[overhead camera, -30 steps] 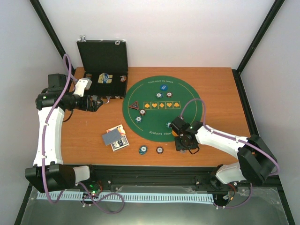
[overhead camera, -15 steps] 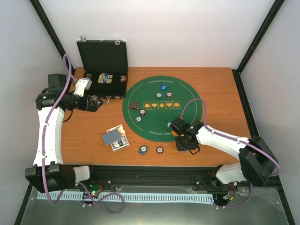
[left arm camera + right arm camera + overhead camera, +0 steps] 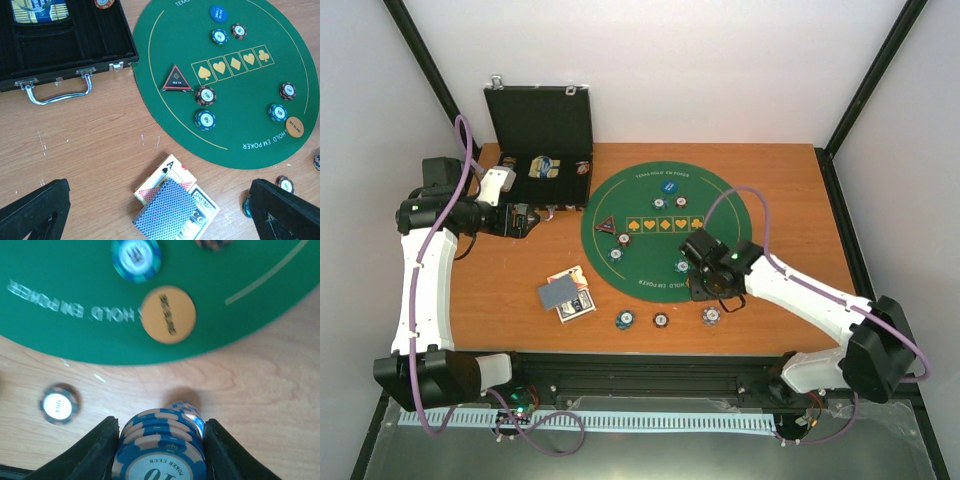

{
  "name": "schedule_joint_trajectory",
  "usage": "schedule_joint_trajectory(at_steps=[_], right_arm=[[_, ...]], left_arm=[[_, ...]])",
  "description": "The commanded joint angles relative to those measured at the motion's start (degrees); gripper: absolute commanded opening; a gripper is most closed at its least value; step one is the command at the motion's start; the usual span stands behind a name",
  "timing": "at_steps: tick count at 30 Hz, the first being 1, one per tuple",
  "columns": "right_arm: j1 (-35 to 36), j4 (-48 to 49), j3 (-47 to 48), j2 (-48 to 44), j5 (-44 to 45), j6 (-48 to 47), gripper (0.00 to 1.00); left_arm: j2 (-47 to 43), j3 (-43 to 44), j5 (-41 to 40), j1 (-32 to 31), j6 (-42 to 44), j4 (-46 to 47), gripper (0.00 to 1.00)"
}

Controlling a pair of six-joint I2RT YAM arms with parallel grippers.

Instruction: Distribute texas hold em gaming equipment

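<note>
Right gripper [image 3: 161, 422] is clamped on a stack of blue-and-peach striped poker chips [image 3: 161, 442], held between its two black fingers [image 3: 97, 450]. It sits over bare wood just off the near rim of the green mat [image 3: 240, 85], close to the orange disc [image 3: 168, 314] lying inside that rim. Left gripper [image 3: 159, 184] hangs over the table [image 3: 790, 190] to the left of the mat, jaws spread wide and holding nothing.

Beyond the mat's left side, the black case [image 3: 538, 125] stands open with its lid upright. Its tray holds a blue-and-yellow pack [image 3: 39, 10] and one striped chip [image 3: 103, 2] at the end nearer the mat.

On the mat, a dark, red-edged triangular token [image 3: 176, 80] lies left of the printed row of yellow suit boxes. A brown-striped chip [image 3: 205, 95] sits just beside it, with a teal chip [image 3: 205, 119] nearer the rim. A blue disc [image 3: 218, 13] sits at the mat's far side above a pair of chips [image 3: 219, 36]. Two more chips [image 3: 276, 112] lie next to the orange disc.

Off the mat's near-left rim, a loose pile of playing cards [image 3: 167, 212] rests on the wood. A grey-blue crosshatched back is uppermost, and an ace of spades [image 3: 170, 169] peeks out beneath. Three separate chips [image 3: 661, 320] dot the wood along the mat's near edge.
</note>
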Motion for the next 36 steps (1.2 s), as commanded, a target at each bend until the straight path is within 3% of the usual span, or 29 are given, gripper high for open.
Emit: schedule_joint_trajectory(at_steps=[1,10,14,20,36], right_arm=[[0.8,-0.18,8.64,4.36,2.26,-2.39,0.32],[0.0,1.91,39.56,33.94,3.34,-11.93,0.31],[-1.39,-1.25,58.36,49.1,1.85,-13.71,0.3],[-3.01,-7.44,81.09,64.63,-0.47,-14.51,0.3],[-4.91,-3.67,83.19,71.99,-2.86,-14.26,0.31]], left_arm=[[-0.66,1.26,0.43,0.39,-0.96,0.55,1.0],[-0.8,1.15,0.75,0.4,-1.02,0.53,1.0],[-0.36,1.35,0.81,0.35,-1.06,0.67,1.0],[0.26,1.65,1.35,0.37,-0.97,0.84,1.0],[0.23,0.48,1.26,0.4,-0.67,1.69,1.0]])
